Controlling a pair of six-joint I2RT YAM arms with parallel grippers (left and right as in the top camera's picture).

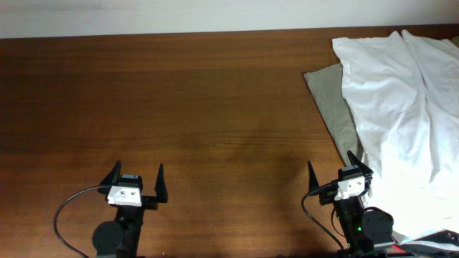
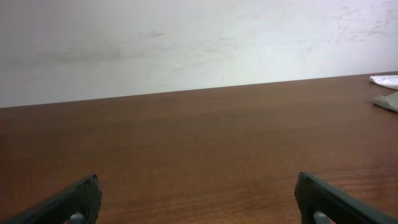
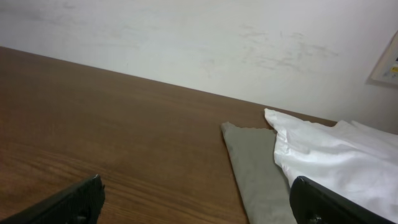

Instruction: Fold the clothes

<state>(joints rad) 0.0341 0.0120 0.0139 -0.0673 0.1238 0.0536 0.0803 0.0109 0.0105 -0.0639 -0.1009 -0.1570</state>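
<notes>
The white wrinkly clothes (image 1: 401, 107) lie in a heap at the table's right side, on top of a khaki-grey garment. In the right wrist view the white cloth (image 3: 339, 162) shows ahead to the right. A far corner of it shows in the left wrist view (image 2: 385, 80). My right gripper (image 1: 331, 172) is open and empty near the front edge, just left of the white cloth; its fingers show in its wrist view (image 3: 196, 199). My left gripper (image 1: 136, 175) is open and empty at the front left, over bare wood (image 2: 196, 199). No tag is visible.
A khaki-grey garment (image 1: 328, 100) lies under the white cloth, its left edge sticking out (image 3: 255, 168). The brown wooden table (image 1: 179, 107) ends at a white wall (image 2: 186, 37) at the back. Cables run from both arm bases.
</notes>
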